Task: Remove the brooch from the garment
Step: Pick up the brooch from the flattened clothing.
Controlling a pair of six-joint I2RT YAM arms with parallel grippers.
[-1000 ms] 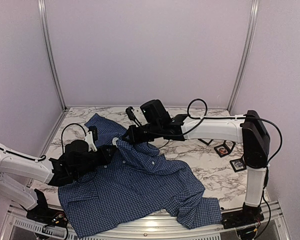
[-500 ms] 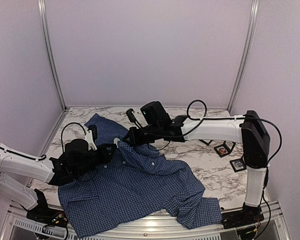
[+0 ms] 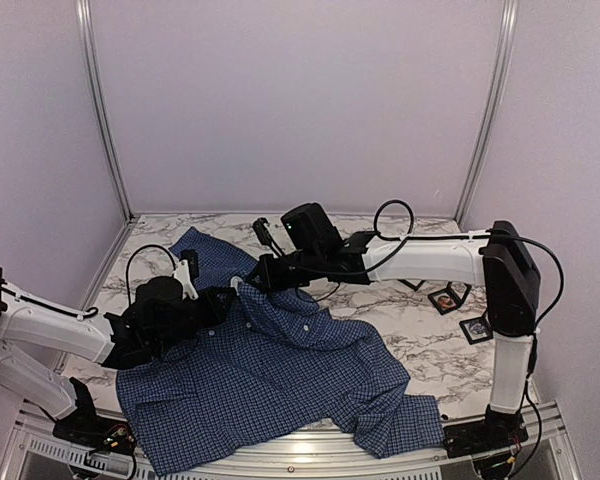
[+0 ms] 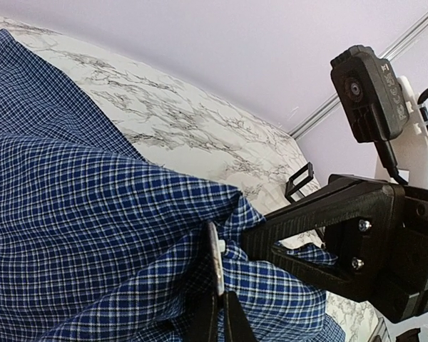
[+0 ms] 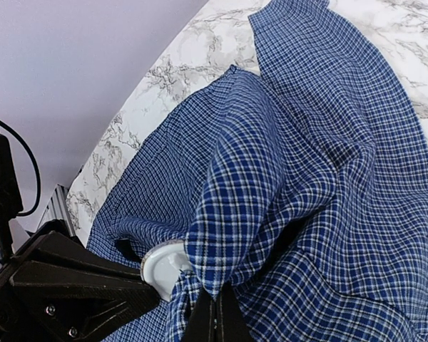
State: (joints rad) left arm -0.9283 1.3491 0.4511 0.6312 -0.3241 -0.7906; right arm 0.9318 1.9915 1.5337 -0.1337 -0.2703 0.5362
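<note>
While both arms are meeting over the upper part of the shirt, the brooch (image 5: 162, 265) is showing as a small pale round disc, half tucked under a raised fold of the garment (image 3: 270, 370). From the right wrist view only its whitish face is showing. From the left wrist view it is appearing edge-on, as a thin pale sliver.

The left hand (image 4: 216, 305) is clenching on that disc, its jaws pressing together at the rim. Just beside it, the right hand (image 5: 212, 315) is pinching the fold of blue checked cloth and holding it lifted off the rest of the shirt. The fabric is forming a small tent that is touching the brooch. The two hands are sitting tip to tip, almost touching.

The garment is lying spread open across the white-and-grey marbled surface (image 3: 430, 345), with one end reaching the near edge.

Well apart from the shirt, toward the right side of the surface, two small black square frames (image 3: 445, 297) are lying flat. The first is holding a small piece in orange and pale tones. The second frame (image 3: 475, 327) is holding a bluish piece. Both are too small to make out further.

A camera module (image 4: 367, 82) on the right wrist is carrying a line of lettering, too blurred to read.
</note>
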